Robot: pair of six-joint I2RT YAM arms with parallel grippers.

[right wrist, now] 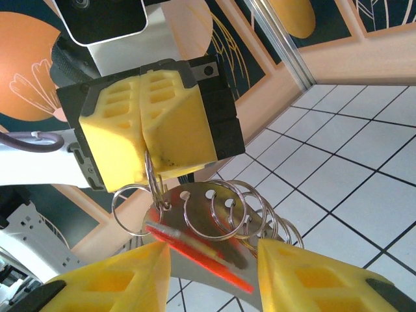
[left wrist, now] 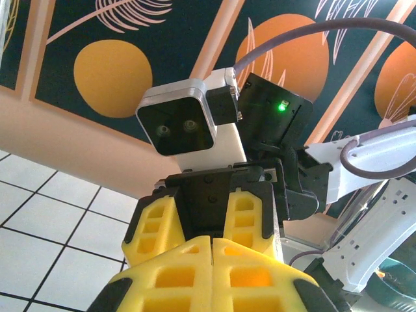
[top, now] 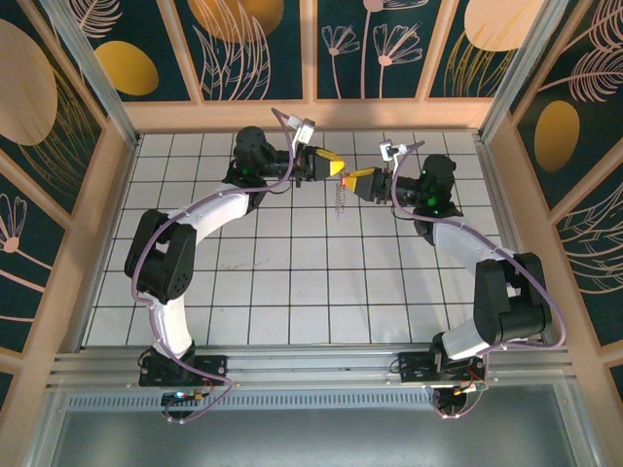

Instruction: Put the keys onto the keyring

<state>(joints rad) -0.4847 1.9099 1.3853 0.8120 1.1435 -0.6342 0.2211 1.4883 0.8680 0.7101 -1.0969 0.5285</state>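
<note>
From high behind the near edge we overlook the whole table (top: 292, 282); our wrist cameras face each other closely, framing the right gripper (left wrist: 203, 224) and left gripper (right wrist: 143, 159).

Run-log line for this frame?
left gripper: shut on keyring | right gripper: straddles keyring, grip unclear | key: red, lying against keyring

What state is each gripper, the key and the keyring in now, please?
left gripper: fingers shut on a loop of the keyring.
right gripper: fingers apart around the keyring; contact unclear.
key: against the keyring plate; threading unclear.
keyring: held up by one loop.
</note>
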